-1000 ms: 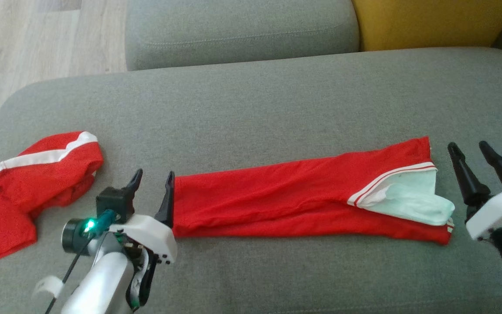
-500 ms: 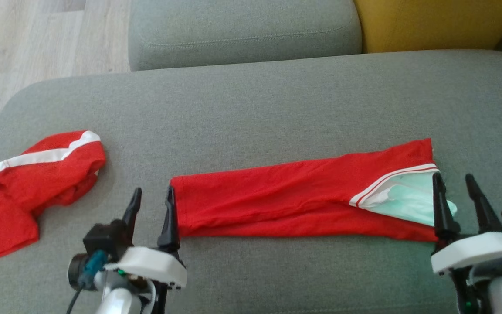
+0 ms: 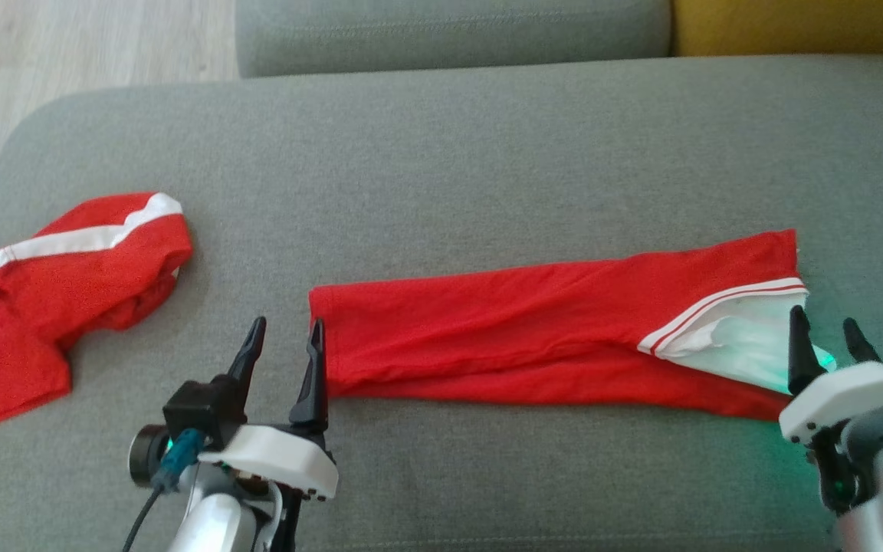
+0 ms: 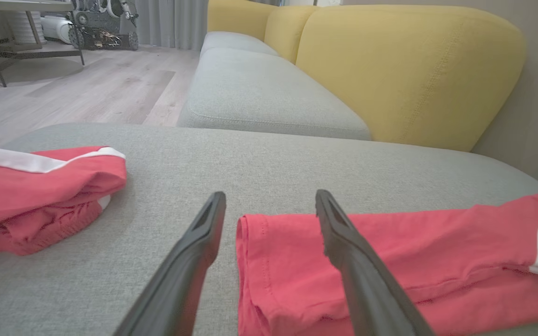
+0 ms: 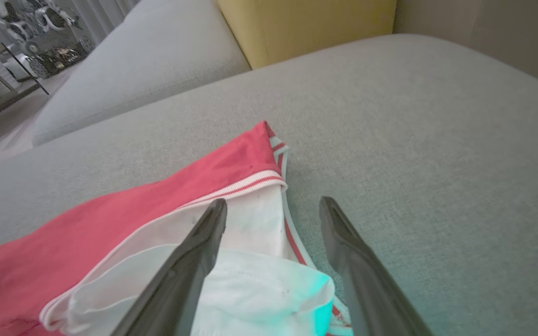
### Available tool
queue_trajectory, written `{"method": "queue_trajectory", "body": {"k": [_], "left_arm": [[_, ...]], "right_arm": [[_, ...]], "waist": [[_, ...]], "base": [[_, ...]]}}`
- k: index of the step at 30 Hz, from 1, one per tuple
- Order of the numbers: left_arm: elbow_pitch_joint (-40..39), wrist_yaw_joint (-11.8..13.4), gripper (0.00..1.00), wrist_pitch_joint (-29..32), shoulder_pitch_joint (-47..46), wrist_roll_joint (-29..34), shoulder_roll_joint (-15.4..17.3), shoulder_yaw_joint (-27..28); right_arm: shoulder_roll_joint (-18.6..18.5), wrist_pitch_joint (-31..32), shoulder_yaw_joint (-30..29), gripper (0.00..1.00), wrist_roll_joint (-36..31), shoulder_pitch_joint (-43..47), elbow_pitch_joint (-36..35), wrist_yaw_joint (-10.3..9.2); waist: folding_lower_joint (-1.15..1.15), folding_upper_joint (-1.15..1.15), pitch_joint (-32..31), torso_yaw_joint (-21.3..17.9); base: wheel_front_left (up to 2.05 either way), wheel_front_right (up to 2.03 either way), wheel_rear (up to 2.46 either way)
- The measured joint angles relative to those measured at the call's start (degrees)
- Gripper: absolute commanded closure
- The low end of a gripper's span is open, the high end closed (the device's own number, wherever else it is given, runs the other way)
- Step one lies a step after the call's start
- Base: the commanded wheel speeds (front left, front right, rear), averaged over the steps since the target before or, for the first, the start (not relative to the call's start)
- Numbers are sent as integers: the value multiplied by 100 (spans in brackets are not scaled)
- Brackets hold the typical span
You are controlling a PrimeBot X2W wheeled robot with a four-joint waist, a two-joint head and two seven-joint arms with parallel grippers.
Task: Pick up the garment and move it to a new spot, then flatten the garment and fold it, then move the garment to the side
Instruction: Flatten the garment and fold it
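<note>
Right claw (image 3: 822, 318) moved in over white collar end of garment (image 3: 526, 337), prongs apart; left claw (image 3: 287, 322) apart, astride hem. Long axis left-right, collar rightward. Other red cloth (image 3: 50, 284) cut off left.

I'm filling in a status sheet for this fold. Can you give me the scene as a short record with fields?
surface: grey cushion
garment: red garment, lying as a long folded strip, its white inside showing at the right end
left gripper: open, fingers straddling the strip's left edge
right gripper: open, fingers straddling the strip's right edge, one over the white part
held: nothing
other item: second red garment, white stripe, bunched at the cushion's left side
</note>
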Motion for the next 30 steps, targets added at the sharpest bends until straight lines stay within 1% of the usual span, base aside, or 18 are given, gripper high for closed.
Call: {"method": "queue_trajectory", "body": {"k": [5,9,15,18,19,20,25,30], "left_arm": [[58,-49,0,0,-75,42,-13,0],[86,-88,0,0,-173,73,-19,-8],[138,-100,0,0,-278,142,-23,-26],[138,-99,0,-1,-288,127,-25,-44],[138,-99,0,0,-289,120,-26,-47],[138,-97,0,-1,-293,119,-26,-48],[138,-90,0,-1,-319,119,-29,-47],[149,-90,0,-1,-364,118,-32,-48]], "right_arm": [[-43,332,-89,0,-26,-390,683,0],[-171,486,-85,0,-321,-631,1136,1],[-231,645,-174,0,-554,-888,1491,1],[-232,778,-75,0,-520,-1046,1597,0],[-230,836,-19,31,-438,-1090,1621,0],[-231,881,37,100,-356,-1113,1622,0],[-276,921,358,100,-96,-1112,1626,0],[-497,867,389,100,-104,-1098,1739,1]], "waist": [[0,0,168,84],[0,0,260,142],[0,0,347,177],[0,0,378,183],[0,0,378,183],[0,0,377,181],[0,0,339,136],[0,0,248,72]], "base": [[0,0,0],[0,0,0],[0,0,0],[0,0,0],[0,0,0],[0,0,0],[0,0,0],[0,0,0]]}}
